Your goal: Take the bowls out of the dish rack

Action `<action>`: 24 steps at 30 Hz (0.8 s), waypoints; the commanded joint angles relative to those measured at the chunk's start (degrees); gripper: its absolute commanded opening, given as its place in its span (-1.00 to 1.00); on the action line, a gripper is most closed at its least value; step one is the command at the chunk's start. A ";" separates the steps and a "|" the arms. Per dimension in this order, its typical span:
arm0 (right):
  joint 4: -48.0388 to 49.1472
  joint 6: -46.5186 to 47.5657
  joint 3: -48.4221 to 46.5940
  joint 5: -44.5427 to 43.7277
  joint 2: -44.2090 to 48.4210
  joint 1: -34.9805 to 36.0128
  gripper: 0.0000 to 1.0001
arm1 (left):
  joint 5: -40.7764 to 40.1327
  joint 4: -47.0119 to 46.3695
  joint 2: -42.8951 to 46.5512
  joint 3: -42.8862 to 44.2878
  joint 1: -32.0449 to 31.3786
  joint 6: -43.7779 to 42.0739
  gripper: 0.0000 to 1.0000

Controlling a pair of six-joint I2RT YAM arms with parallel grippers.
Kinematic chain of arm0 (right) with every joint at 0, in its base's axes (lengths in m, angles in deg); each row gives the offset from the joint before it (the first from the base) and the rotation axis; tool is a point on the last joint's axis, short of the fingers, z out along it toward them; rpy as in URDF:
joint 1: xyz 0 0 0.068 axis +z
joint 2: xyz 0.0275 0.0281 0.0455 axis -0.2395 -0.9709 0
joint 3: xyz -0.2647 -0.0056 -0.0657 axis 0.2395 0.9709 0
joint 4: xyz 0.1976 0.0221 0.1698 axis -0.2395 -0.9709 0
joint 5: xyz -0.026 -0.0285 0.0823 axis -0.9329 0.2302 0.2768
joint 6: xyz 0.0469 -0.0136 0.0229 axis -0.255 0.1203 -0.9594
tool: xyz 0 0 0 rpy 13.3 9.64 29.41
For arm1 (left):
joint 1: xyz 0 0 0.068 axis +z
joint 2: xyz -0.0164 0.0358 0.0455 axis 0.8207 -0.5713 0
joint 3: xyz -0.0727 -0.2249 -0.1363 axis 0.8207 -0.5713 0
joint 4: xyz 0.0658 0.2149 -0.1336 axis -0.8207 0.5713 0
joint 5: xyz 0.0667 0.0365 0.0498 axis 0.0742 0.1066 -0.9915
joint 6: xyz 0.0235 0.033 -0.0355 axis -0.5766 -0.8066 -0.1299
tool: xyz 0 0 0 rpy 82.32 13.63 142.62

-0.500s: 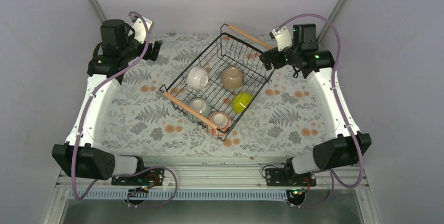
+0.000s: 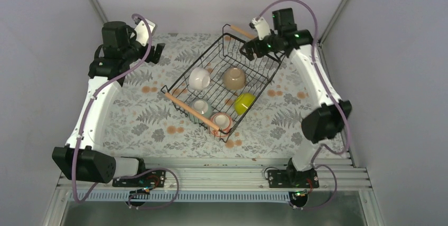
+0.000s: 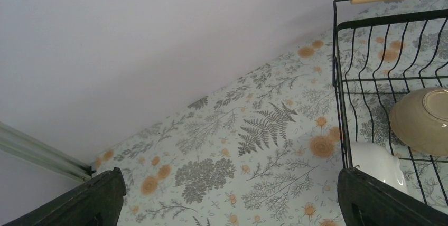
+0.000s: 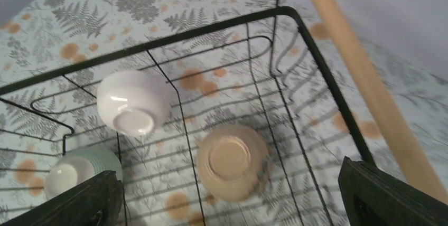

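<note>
Five bowls, every one sitting in the dish rack (image 4: 211,29), none out yet, so this is the opening reach. Closest to the arm bases, the pinkish patterned bowl (image 2: 221,123) sits against the near wooden handle (image 2: 191,111), with the pale mint bowl (image 2: 201,107) beside it and the yellow-green bowl (image 2: 244,103) a little farther in. Beyond them come the white bowl (image 2: 199,78) and the tan bowl (image 2: 233,77).

Above that far end hangs the right gripper (image 2: 247,50), spread wide and empty. Seen from its wrist, the tan bowl lies straight below between its fingers (image 4: 385,199), foot ring up, and the far handle (image 4: 370,94) runs just beside one finger.

Next, I'd say: come down, straddle the tan bowl's wall and close, with the wires crowding in.

The left gripper (image 2: 156,52), also wide open and empty, waits outside the rack over the tablecloth (image 2: 137,120).

Compared with half a second ago, the right arm has swung in from beyond the rack's corner. The left arm and the bowls haven't stirred.
</note>
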 commanded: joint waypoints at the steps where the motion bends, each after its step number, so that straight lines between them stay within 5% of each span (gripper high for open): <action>1: -6.12 -3.32 -10.13 5.69 -12.36 2.09 1.00 | 2.17 1.29 -1.50 2.72 -0.16 -1.01 1.00; 10: -7.49 -6.50 -19.34 3.99 -27.16 4.74 1.00 | 2.06 2.10 -1.61 1.97 -0.21 -3.50 1.00; 24: -8.18 -4.44 -13.36 -2.11 -29.29 6.08 1.00 | 3.31 2.15 -4.27 -0.08 -2.12 -4.55 1.00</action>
